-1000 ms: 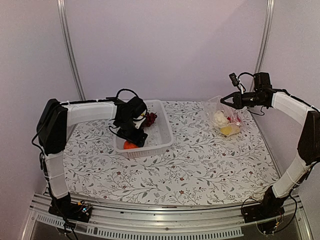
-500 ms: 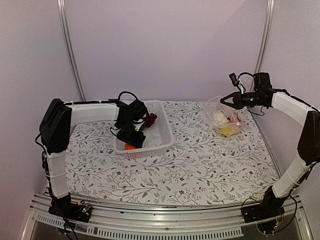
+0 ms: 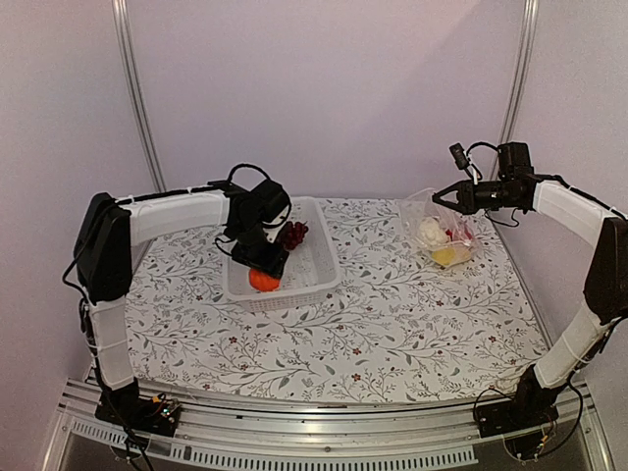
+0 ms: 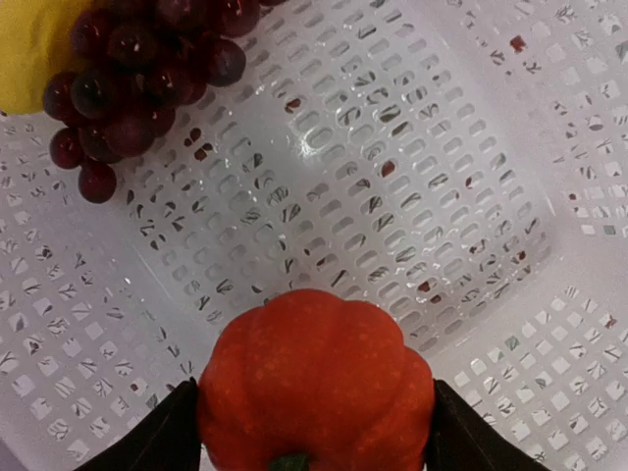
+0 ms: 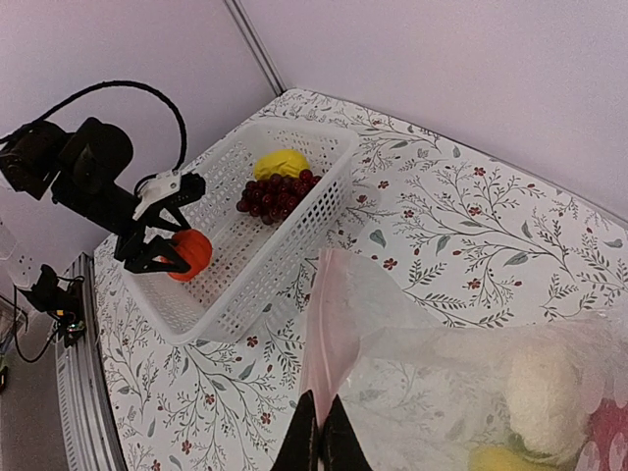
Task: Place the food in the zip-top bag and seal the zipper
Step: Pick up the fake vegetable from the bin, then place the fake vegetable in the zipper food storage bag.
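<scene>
My left gripper (image 4: pixel 314 394) is shut on the orange tomato (image 4: pixel 316 378), one finger pressed on each side, low over the white basket (image 3: pixel 322 267). Dark red grapes (image 4: pixel 137 78) and a yellow piece (image 4: pixel 27 49) lie at the basket's far end. At the right, the clear zip-top bag (image 3: pixel 440 228) stands up from the table, and my right gripper (image 5: pixel 321 417) is shut on its mouth edge, on the pinkish zipper (image 5: pixel 320 324). Inside the bag are white cauliflower (image 5: pixel 545 392), a yellow piece (image 5: pixel 500 459) and something red (image 5: pixel 608 437).
The basket stands at the back left of the flower-patterned tablecloth (image 3: pixel 392 324). Metal posts (image 3: pixel 137 98) rise at both back corners against a plain wall. The table's right edge runs close beside the bag.
The left gripper has narrowed onto the tomato and shifted slightly right and up in the basket, so the tomato shows more fully. The right arm and the bag have not moved.
</scene>
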Available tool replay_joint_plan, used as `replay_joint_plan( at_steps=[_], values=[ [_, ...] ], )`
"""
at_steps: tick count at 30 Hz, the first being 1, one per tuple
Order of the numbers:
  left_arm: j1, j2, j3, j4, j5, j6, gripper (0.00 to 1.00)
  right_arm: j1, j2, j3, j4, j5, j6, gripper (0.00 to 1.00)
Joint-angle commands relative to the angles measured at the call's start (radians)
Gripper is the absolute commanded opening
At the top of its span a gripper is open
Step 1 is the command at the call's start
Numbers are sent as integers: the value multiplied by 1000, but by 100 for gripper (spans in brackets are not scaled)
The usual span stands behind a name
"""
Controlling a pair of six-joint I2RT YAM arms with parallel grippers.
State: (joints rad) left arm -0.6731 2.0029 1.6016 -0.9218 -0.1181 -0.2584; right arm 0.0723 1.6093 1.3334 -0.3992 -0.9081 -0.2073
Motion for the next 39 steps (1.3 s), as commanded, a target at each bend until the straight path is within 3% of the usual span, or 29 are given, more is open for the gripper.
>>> replay_joint_plan(
  at_steps=[1,6,10,16,26,32,39],
  values=[
    [-22,-81,71,18,-54,-12,62,9,-16,-5,0,-11,-12,0],
    [-58,-124,106,115,-84,-14,60,15,-17,24,-24,30,-16,0],
    [-121,-148,116,242,-105,4,59,47,-8,94,-107,158,-87,0],
    [-238,-134,186,364,-100,60,59,79,2,197,-204,172,-114,0],
    [-404,-114,220,629,29,135,59,158,15,294,-307,215,-136,0],
    [-443,-87,193,841,93,133,60,190,36,342,-337,226,-128,0],
    [-446,5,242,953,79,141,60,198,61,398,-375,214,-107,0]
  ],
)
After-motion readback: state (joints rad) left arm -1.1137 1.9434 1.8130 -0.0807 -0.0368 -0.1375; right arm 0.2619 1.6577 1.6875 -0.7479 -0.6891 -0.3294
